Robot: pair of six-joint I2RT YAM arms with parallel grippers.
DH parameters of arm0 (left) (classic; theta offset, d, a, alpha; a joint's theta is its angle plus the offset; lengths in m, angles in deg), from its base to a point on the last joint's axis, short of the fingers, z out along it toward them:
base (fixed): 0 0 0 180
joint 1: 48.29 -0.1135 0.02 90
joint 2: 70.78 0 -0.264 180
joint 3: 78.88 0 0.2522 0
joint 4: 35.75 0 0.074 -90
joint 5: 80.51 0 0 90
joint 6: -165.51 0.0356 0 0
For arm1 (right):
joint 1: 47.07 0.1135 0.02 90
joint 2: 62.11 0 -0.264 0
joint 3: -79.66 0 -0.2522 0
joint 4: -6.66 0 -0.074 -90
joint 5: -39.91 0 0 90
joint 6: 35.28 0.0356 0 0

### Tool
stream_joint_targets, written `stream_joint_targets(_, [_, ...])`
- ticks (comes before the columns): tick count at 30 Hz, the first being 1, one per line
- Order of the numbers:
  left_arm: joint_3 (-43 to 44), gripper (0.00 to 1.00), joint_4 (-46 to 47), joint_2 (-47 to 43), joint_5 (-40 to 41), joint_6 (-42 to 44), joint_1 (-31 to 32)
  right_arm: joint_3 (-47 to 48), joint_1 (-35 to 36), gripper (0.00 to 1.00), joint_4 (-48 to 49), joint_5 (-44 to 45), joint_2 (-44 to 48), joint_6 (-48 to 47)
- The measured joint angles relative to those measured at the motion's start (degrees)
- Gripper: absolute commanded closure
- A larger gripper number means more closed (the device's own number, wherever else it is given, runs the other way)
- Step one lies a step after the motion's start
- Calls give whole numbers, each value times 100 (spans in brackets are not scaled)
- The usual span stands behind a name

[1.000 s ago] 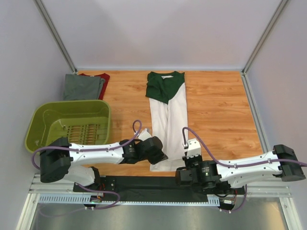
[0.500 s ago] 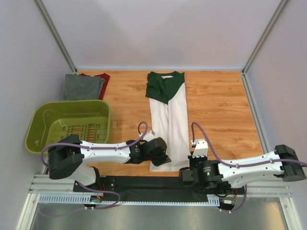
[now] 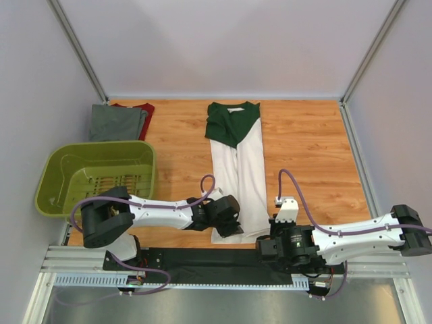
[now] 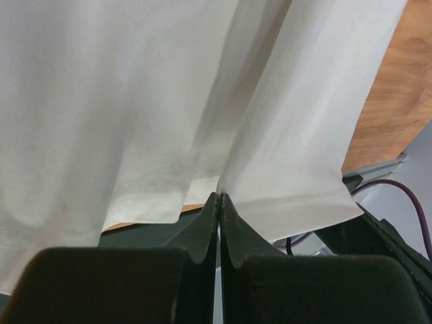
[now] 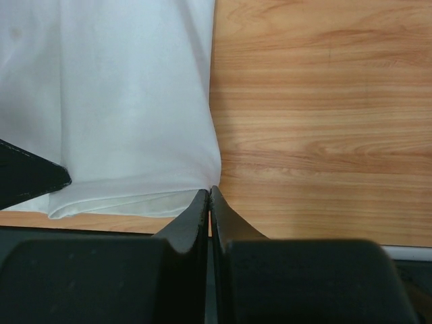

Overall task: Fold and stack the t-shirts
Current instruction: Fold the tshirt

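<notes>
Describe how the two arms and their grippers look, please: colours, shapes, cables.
Both the left arm and the right arm have white shells over the links and black joint housings. A thin purple cable loops along each. The left gripper and right gripper have black fingers tapering to thin tips.

Pale walls [image 3: 223, 47] (matte), wooden tabletop [image 3: 304, 145]

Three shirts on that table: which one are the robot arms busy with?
The white t-shirt with the green collar, stretched out mid-table, jaws at its near hem. The grey t-shirt and dark red t-shirt lie piled in the far left corner.
</notes>
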Motion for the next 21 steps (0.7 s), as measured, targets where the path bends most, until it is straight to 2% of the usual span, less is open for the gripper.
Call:
stream_joint_targets(3, [44,100,55,146,-136,0,0,-35,0,100,-66,-90,35,114])
stream_joint_targets(7, [81,100,37,256,-238,0,0,-39,0,92,-44,-175,33,103])
stream_joint_targets(17, [103,100,-457,260,-249,48,0,-63,-7,87,-39,-380,4,-249])
stream_joint_targets(18, [129,97,-503,260,-251,68,0,-61,-7,83,-48,-376,61,-258])
stream_joint_targets(19, [179,84,-584,260,-251,103,0,-59,-7,80,-72,-369,151,-256])
stream_joint_targets(20, [232,75,-649,258,-251,164,0,-50,-7,76,-107,-356,271,-238])
stream_joint_targets(21, [282,64,-688,258,-258,201,2,-15,-9,66,-166,-319,420,-219])
